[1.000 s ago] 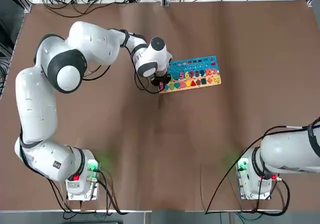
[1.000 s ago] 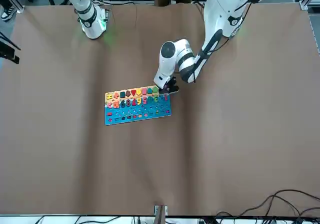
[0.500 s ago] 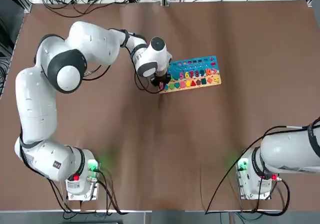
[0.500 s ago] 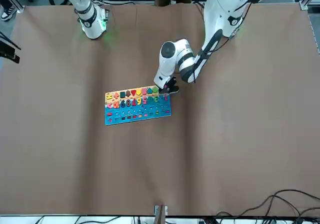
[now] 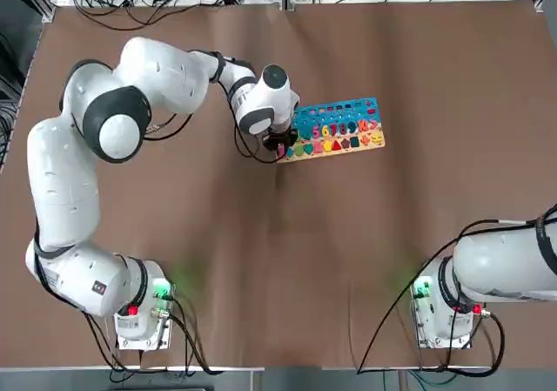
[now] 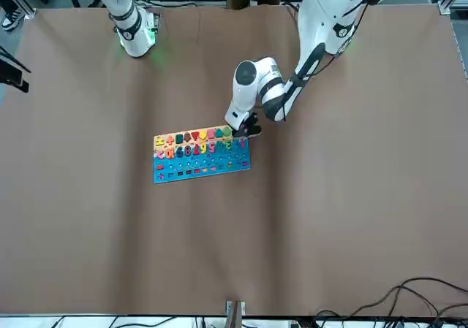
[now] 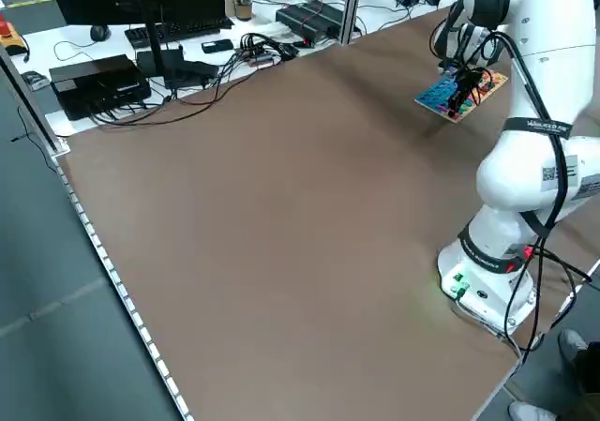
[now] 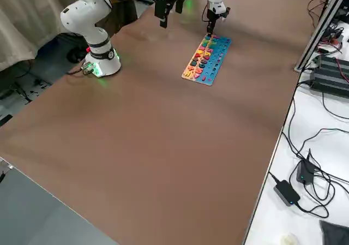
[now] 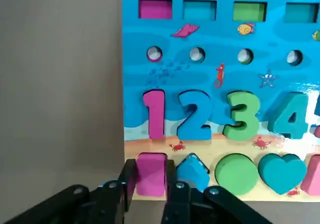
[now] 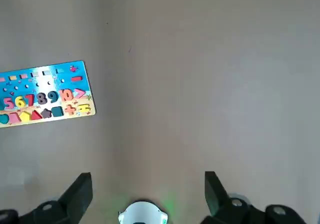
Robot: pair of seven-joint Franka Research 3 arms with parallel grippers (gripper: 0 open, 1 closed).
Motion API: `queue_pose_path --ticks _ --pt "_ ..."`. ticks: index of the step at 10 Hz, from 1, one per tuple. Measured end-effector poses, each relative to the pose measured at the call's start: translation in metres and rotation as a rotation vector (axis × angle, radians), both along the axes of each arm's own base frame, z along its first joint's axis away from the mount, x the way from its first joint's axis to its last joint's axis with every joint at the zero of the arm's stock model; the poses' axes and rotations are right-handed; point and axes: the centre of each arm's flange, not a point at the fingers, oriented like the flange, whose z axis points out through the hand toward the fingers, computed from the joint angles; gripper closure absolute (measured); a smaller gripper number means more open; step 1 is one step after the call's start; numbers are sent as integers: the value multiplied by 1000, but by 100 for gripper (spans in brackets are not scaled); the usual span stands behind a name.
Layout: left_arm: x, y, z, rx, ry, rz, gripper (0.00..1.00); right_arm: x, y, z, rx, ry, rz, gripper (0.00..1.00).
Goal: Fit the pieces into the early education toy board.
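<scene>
A wide brown table (image 5: 287, 260) fills the scene, with cables and electronics along its far edge. The left arm (image 5: 130, 112) reaches from its base across the table to the left end of the early education toy board (image 5: 335, 130), while the right arm (image 5: 505, 269) sits folded back near its own base, well apart from the board. The board lies flat on the table, its blue field with a row of colourful numerals on the far side and its tan strip of coloured shapes on the side nearer the robot. The right gripper (image 10: 147, 189) hangs above bare table with its fingers spread wide and nothing between them. The left gripper (image 9: 149, 189) points down at the board's near left corner, its fingers pinching a pink rectangular piece (image 9: 151, 173) at the end slot of the tan strip, just below the pink numeral 1 (image 9: 154, 113). Whether that piece is fully seated in its slot cannot be told. Beside it along the strip sit a blue shape (image 9: 194, 170), a green circle (image 9: 235, 171) and a teal heart (image 9: 281, 170); the orange "10" (image 10: 67, 95) rests in the numeral row near the board's other end.
</scene>
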Motion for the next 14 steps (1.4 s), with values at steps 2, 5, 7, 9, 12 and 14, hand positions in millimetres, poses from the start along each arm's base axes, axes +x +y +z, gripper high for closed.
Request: queue_pose_path --ticks 2,5,7,9,12,14 --pt "0 0 0 -1 0 0 74 0 0 0 0 0 0 1" --pt "0 0 0 0 0 0 74 0 0 0 0 0 0 1" --pt "0 -1 0 2 0 -1 74 0 0 0 0 0 0 1" --pt "0 -2 0 7 2 -2 74 0 0 0 0 0 0 1" --pt "0 -3 1 14 3 -3 74 0 0 0 0 0 0 1" --pt "0 -4 1 17 4 -3 74 0 0 0 0 0 0 1"
